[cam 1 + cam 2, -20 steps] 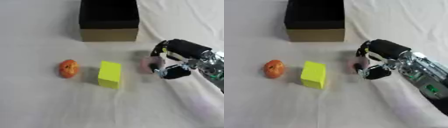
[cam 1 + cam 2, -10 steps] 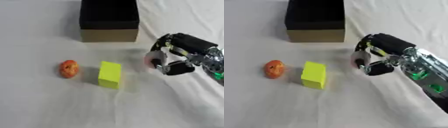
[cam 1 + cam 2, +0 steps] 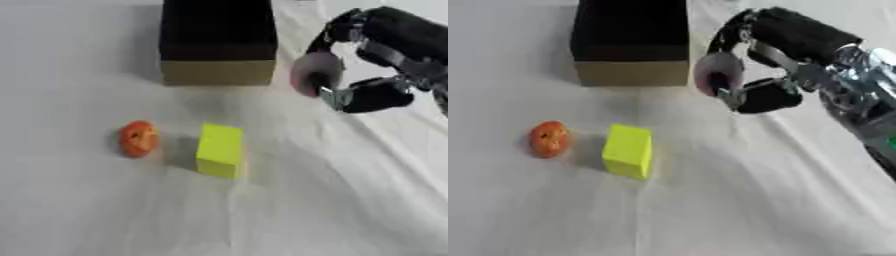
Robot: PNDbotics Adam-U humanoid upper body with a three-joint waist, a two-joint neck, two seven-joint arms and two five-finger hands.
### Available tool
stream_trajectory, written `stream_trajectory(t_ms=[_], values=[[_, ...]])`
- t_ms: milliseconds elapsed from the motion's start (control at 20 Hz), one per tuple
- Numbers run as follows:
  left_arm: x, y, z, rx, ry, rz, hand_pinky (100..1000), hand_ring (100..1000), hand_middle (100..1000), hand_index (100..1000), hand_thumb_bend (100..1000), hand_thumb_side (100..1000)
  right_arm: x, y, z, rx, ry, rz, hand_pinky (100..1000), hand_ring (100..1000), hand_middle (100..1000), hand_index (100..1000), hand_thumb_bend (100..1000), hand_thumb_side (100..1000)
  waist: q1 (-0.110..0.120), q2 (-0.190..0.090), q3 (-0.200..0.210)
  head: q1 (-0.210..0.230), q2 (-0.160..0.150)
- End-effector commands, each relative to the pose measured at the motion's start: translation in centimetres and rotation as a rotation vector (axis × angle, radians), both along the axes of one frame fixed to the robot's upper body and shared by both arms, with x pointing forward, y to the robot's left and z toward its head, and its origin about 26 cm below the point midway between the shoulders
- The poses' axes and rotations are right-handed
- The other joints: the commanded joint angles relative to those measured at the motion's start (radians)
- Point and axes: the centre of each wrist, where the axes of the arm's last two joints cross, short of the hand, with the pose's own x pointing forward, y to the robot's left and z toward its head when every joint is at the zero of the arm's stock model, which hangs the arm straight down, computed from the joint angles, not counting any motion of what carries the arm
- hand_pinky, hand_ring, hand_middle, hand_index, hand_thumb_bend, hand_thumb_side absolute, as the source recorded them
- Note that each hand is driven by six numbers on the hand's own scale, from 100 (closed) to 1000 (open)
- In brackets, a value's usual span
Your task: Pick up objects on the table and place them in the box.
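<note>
Your right hand [image 3: 767,75] comes in from the upper right, black with silver parts along the forearm, and its fingers [image 3: 730,31] and thumb are curled round a small, rounded pinkish object [image 3: 715,74]. You are holding that object off the white cloth-covered tabletop [image 3: 350,200], just beside the right front corner of the box and a little in front of it; it is not over the box opening. What the object is cannot be made out beyond its pale pink colour and round shape.

The rectangular cardboard box [image 3: 218,71], tan on its front wall and dark inside, stands at the far middle of the tabletop with its open top facing up. Nothing can be made out inside it, as the interior reads only as black.

Two more things lie on the cloth nearer to you. A bright yellow-green rectangular block [image 3: 219,150] stands on the tabletop in front of the box, slightly towards its right side. Just beside the block, on its left and not touching it, sits a small round orange-red object [image 3: 137,139], something like a fruit. Both are well apart from your right hand.

The cloth shows soft folds running down the right side, beneath your forearm. Your left hand shows in neither view.
</note>
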Motion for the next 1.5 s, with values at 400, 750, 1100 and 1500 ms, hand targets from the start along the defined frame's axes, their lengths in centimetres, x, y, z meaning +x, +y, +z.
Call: stream_trajectory(t_ms=[400, 750, 1100, 1500], values=[[-0.1, -0.1, 1.2, 0.053, -0.021, -0.027, 692, 761, 772, 850, 100, 937, 6.1, 1.1, 4.8, 0.077, -0.137, -0.064, 722, 718, 553, 721, 100, 347, -0.012, -0.012, 0.042, -0.036, -0.023], [0.1, -0.5, 1.7, 0.061, -0.039, -0.054, 691, 761, 774, 850, 100, 937, 10.8, 1.7, 5.4, 0.131, -0.192, -0.097, 720, 715, 548, 714, 100, 344, -0.025, 0.013, 0.085, -0.088, -0.067], [0.2, -0.8, 2.0, 0.061, -0.046, -0.068, 691, 761, 775, 850, 100, 938, 13.7, 1.7, 4.3, 0.126, -0.197, -0.14, 724, 718, 549, 718, 100, 359, -0.037, 0.031, 0.123, -0.112, -0.105], [0.4, -1.2, 2.3, 0.06, -0.057, -0.089, 691, 760, 774, 850, 100, 939, 15.4, 2.5, 2.3, 0.132, -0.146, -0.146, 727, 723, 549, 715, 100, 404, -0.044, 0.041, 0.152, -0.129, -0.13]])
